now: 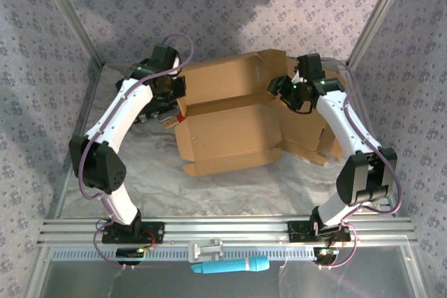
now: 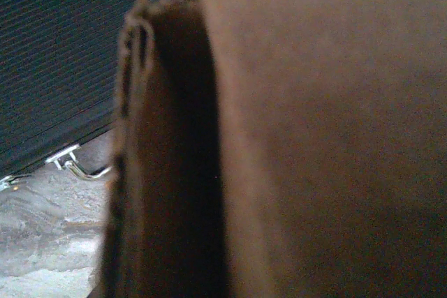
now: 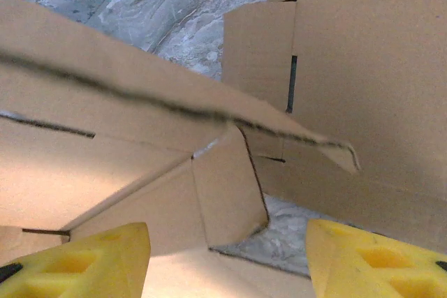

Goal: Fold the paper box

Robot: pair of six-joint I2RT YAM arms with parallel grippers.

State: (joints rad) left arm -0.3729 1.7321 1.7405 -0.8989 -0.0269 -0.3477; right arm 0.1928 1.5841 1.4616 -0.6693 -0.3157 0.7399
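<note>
From above, the box [image 1: 230, 120] lies in the middle of the table [image 1: 209, 193], a half-formed shell of brown card with its panels and flaps splayed out to the near, far and right sides. The left gripper [image 1: 167, 94] is at the box's far left corner. The right gripper [image 1: 285, 92] is at its far right side, just above a raised flap.

In the left wrist view, card of the box [image 2: 314, 137] stands right up against the lens, with a raw upright edge at its left side and a strip of table [image 2: 49, 242] beyond. The fingers themselves are hidden. The left gripper is closed, and by its place at that wall it looks to be pinching the thin card.

In the right wrist view, the right gripper [image 3: 227, 256] stands open, its yellow pads [image 3: 105, 249] well apart with nothing between them. Ahead, a long flap [image 3: 209, 113] slants across, with a small tab below it and an upright panel to the right.

The box should be light and stiff along each panel but hinge freely at its scored creases. It is likely to slide on the smooth table unless one side is pinned. Panel edges near a crease look like the best hold. Squeezing hard mid-panel could dent or kink the card.
</note>
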